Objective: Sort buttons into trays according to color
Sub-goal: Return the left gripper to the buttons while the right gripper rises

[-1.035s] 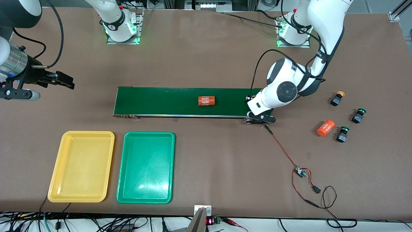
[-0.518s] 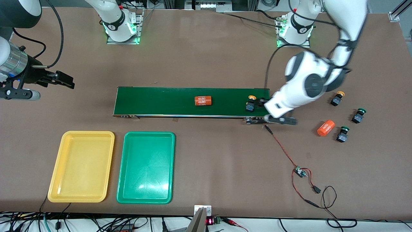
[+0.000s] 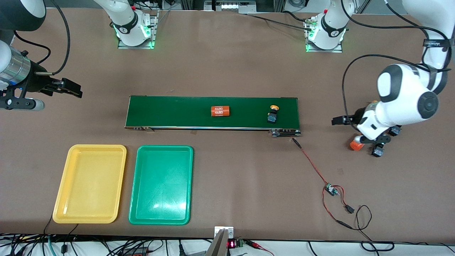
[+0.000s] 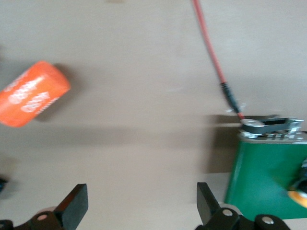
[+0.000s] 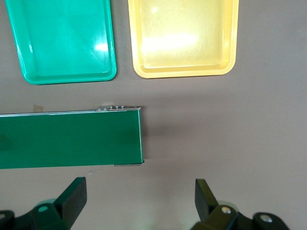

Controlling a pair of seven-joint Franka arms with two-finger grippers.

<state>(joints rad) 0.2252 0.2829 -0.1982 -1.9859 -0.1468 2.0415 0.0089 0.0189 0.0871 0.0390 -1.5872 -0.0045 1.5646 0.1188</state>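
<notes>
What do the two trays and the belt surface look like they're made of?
Yellow tray and green tray: likely moulded plastic with a glossy finish, judging by the bright light glare on their floors and their rounded corners and raised rims. Conveyor belt: dark green and matte, with no glare; probably rubber or PVC sheet, though that is uncertain. Its end fittings look like bare metal.

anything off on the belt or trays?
Mostly fine. Odd bit: an orange 4680 cylinder rides the belt with the yellow button, though it is no button. Both trays hold nothing yet.
</notes>
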